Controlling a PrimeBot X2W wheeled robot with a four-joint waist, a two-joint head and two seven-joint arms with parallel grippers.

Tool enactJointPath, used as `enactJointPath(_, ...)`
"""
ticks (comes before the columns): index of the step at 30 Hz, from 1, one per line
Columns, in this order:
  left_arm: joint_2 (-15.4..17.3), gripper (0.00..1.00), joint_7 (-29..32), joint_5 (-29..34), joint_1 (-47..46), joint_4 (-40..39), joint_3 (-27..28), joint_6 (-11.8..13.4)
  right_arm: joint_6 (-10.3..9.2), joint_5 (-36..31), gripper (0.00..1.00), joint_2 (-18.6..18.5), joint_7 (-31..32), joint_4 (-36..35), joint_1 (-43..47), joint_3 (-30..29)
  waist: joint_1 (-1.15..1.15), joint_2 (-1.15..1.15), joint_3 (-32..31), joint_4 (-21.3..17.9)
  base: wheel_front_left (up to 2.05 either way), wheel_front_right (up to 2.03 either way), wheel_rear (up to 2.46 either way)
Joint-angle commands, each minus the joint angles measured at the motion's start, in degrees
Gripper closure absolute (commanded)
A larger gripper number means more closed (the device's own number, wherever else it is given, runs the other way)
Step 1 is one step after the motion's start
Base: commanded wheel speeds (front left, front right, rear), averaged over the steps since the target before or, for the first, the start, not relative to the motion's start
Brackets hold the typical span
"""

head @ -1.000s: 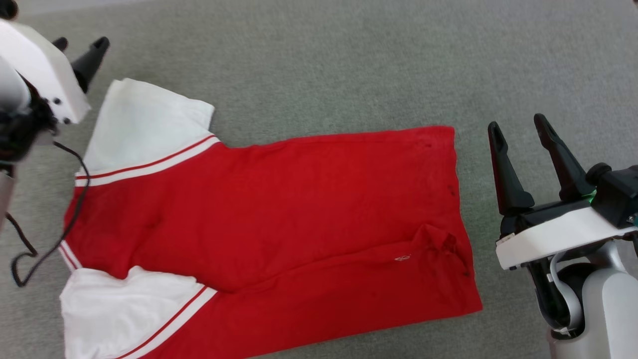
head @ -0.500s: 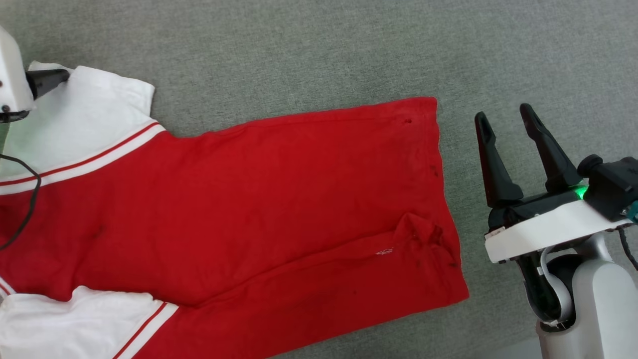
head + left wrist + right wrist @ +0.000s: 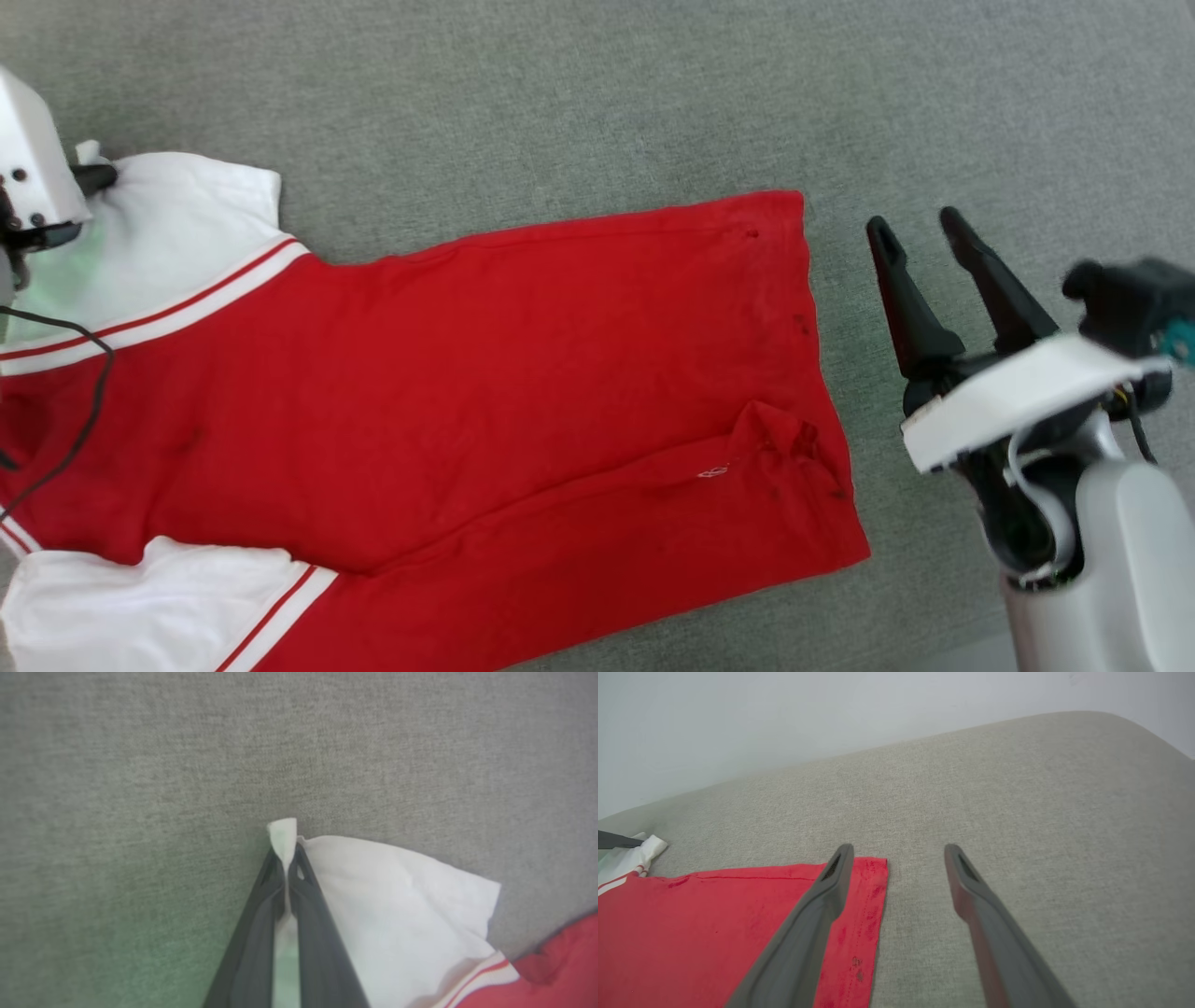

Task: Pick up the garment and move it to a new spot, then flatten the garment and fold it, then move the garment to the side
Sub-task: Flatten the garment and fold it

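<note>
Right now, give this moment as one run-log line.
left end effector: shut on red jersey, white corner | right end effector: open, beside hem | jersey spread on grey upholstery

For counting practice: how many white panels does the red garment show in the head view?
2: one panel upper left, in the left gripper; another lower left. The garment runs off-frame; more may be hidden.

Logged left gripper (image 3: 285, 858) at far left of head view, fingers pressed together, garment (image 3: 402, 905) corner pinched between tips. Found right gripper (image 3: 918, 226) at lower right, fingers spread wide, pointing up and slightly left, just beside garment hem. Noted white wrist plate (image 3: 1008, 397) behind them, pale forearm (image 3: 1111, 560) below.
</note>
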Motion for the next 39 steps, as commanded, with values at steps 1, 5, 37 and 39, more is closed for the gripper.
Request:
enactJointPath(1,-2.5,1.00,1.1,0.1,4.1,1.2,-2.0,-0.1,-0.02,0.8,0.00,-0.3,1.0,0.6,-1.3,-0.1,0.00,0.00,-0.6,0.5,0.00,0.00,0.00)
enactJointPath(5,-2.7,1.00,-1.0,0.7,1.8,0.5,-1.3,-0.3,-0.02,5.3,0.00,-3.1,13.1,6.2,-6.9,-0.4,0.00,0.00,-1.8,2.1,0.00,0.00,0.00)
enactJointPath(37,-6.8,1.00,-11.8,2.0,-0.5,-3.0,-1.2,-4.8,-0.02,4.3,1.00,-7.4,42.1,25.0,-24.1,2.1,0.00,0.00,-6.0,11.9,0.00,0.00,0.00)
enactJointPath(39,-7.1,1.00,-13.8,1.3,1.5,-2.9,-0.7,-5.1,-0.02,4.5,1.00,-7.8,41.0,24.5,-23.2,2.0,0.00,0.00,-8.4,12.4,0.00,0.00,0.00)
